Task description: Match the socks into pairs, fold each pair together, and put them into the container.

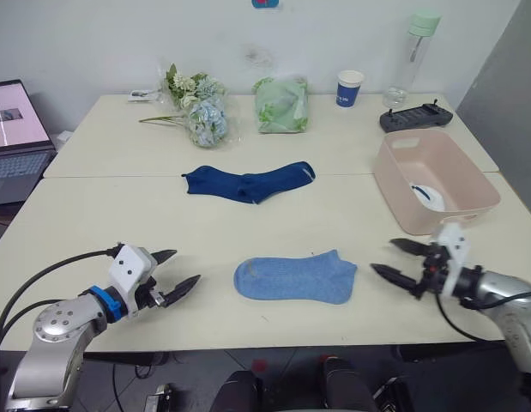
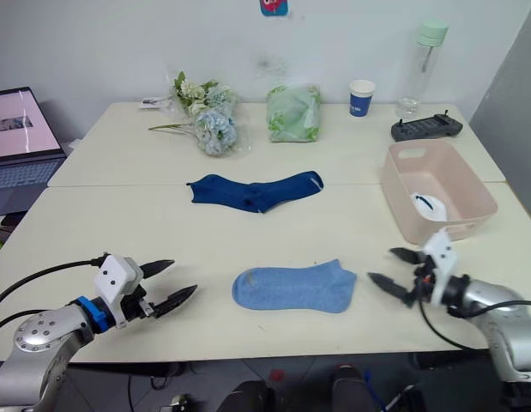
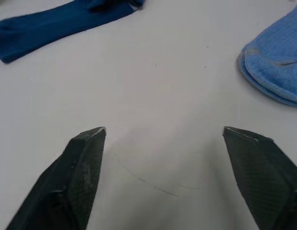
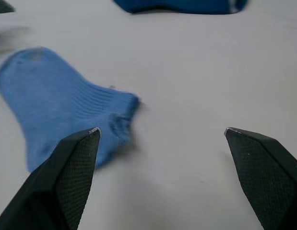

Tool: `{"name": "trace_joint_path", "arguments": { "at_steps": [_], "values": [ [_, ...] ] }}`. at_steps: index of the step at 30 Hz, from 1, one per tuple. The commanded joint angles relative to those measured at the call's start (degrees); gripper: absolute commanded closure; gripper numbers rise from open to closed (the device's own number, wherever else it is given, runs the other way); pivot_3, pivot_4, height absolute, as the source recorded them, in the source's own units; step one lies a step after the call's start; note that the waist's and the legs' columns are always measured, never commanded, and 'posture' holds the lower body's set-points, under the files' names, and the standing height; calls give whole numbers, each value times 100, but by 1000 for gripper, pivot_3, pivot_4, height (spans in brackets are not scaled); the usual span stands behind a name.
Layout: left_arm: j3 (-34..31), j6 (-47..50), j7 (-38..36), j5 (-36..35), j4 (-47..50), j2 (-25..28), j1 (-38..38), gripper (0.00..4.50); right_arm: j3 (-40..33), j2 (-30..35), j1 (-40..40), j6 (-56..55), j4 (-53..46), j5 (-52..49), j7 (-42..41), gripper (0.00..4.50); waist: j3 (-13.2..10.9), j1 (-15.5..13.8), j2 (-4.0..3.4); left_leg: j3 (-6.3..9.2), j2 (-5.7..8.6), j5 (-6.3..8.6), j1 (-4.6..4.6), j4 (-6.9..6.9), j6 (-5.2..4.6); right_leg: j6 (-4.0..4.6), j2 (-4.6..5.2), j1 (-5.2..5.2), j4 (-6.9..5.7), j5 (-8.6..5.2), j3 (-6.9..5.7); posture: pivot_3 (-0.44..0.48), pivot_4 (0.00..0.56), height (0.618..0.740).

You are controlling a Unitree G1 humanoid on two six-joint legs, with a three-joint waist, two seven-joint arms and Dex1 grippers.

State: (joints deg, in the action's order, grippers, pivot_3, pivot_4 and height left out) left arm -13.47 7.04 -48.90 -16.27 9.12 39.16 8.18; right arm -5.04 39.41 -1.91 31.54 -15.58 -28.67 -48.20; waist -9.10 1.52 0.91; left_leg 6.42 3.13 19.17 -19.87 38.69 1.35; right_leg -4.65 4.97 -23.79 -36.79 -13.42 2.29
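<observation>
Two benches [image 1: 119, 206] carry the pink container [image 1: 437, 184] at the right, white socks [image 1: 424, 194] inside. Navy socks [image 1: 248, 182] lie mid-bench, light blue socks [image 1: 295, 278] nearer. Left gripper [image 1: 171, 273] and right gripper [image 1: 394, 260] flank these, jaws spread, empty.

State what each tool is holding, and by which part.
Nothing. The left tool and right tool are both open and empty above the table.
</observation>
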Motion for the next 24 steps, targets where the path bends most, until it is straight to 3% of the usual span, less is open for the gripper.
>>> {"name": "trace_joint_path", "arguments": {
  "at_steps": [1, 4, 7, 14, 17, 19, 24],
  "values": [
    [59, -144, 17, 47, 171, 9, -10, 36, 215, -53, -291, 1085, -231, -165, 477, 0, 0, -3, 0, 0, 2, 0, -1, 0, 0, 0, 2, 0, 2, 0, 0, 0, 150, 740],
    [86, -107, 47, 24, 274, -23, -2, 36, 463, -17, -452, 1600, -339, -286, 424, 0, 0, -5, 0, 2, 3, 0, -3, 0, 0, 0, 4, -3, 3, 0, -1, 0, 150, 740],
    [125, -127, 53, 65, 307, -33, 30, 0, 676, 43, -545, 1866, -324, -238, 415, 552, 0, -5, 1, 2, 3, 0, -3, 0, 0, 0, 3, -3, 2, 0, -2, 0, 150, 740],
    [61, -38, 124, 5, 351, -33, -29, 0, 259, -286, -793, 2693, -367, -992, 509, 2861, 0, -1, 0, 1, 4, 1, -3, -1, -2, 0, -1, -4, 0, 0, -3, 0, 150, 740],
    [88, -81, 145, 74, 289, -20, -63, 0, 49, -399, -888, 2781, -223, -1076, 684, 4172, 0, -3, 0, 1, 6, 2, -4, 0, -3, 0, 1, -4, 2, 0, -2, 0, 150, 740],
    [100, -92, 121, 73, 276, -12, -74, 0, -65, -384, -958, 2848, -138, -1143, 678, 4437, 0, -2, 0, 1, 9, 2, -3, -1, -3, 0, 0, -4, 1, 0, -3, 0, 150, 740],
    [610, 120, -126, -105, 640, -91, -611, 0, -210, 254, -1447, 3028, 516, -1338, -14, 4437, -5, -25, -3, -1, 16, 1, -5, 3, -3, -1, 4, -1, 2, 0, -2, 0, 150, 740]
  ]
}}
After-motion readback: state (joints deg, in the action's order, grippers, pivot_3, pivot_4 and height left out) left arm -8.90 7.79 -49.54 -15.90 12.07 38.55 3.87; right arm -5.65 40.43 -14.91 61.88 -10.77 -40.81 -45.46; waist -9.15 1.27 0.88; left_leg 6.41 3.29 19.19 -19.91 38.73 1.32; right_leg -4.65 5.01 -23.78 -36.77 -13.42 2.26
